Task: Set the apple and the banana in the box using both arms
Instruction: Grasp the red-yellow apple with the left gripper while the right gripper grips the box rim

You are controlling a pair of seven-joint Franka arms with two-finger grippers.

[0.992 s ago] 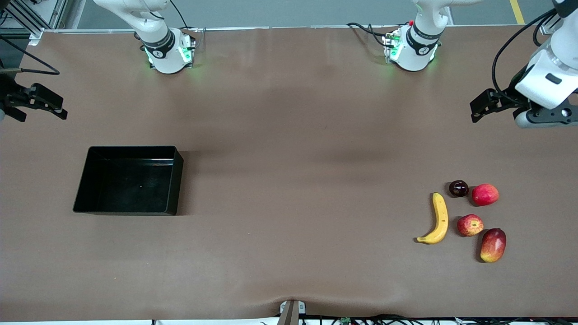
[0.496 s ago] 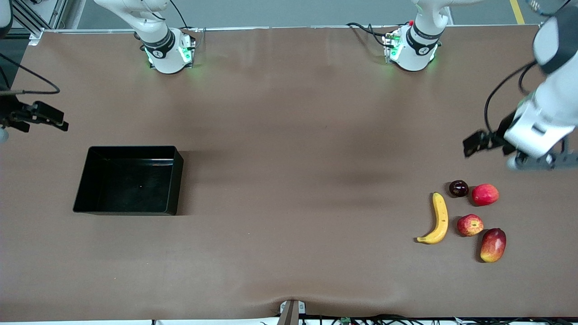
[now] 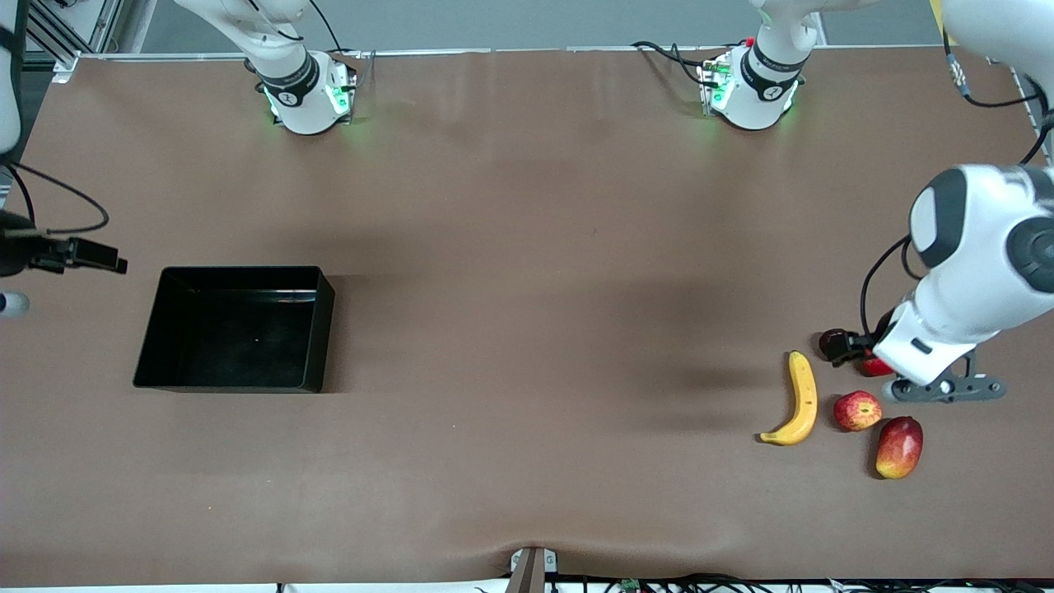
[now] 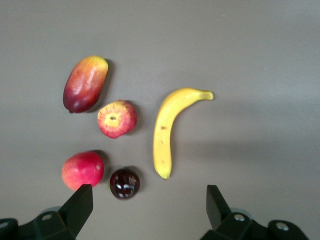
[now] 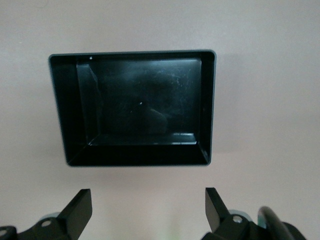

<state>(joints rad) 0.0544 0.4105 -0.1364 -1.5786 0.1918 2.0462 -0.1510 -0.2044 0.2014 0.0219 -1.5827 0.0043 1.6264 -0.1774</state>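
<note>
The yellow banana lies on the table at the left arm's end, with the streaked red apple beside it. In the left wrist view the banana and the apple both lie free. My left gripper hangs open and empty over the fruit group, above a dark round fruit; its own view shows it open. The black box stands empty toward the right arm's end. My right gripper is open and empty in the air beside the box.
A red-yellow mango-like fruit lies nearer the front camera than the apple. A smooth pinkish-red fruit lies next to the dark round fruit; in the front view the left hand covers most of both. The table's edge runs well clear of the fruit.
My left arm has swung down from the table's back corner to over the fruit group. My right gripper has shifted a little toward the front camera, beside the box. No fruit has moved.
</note>
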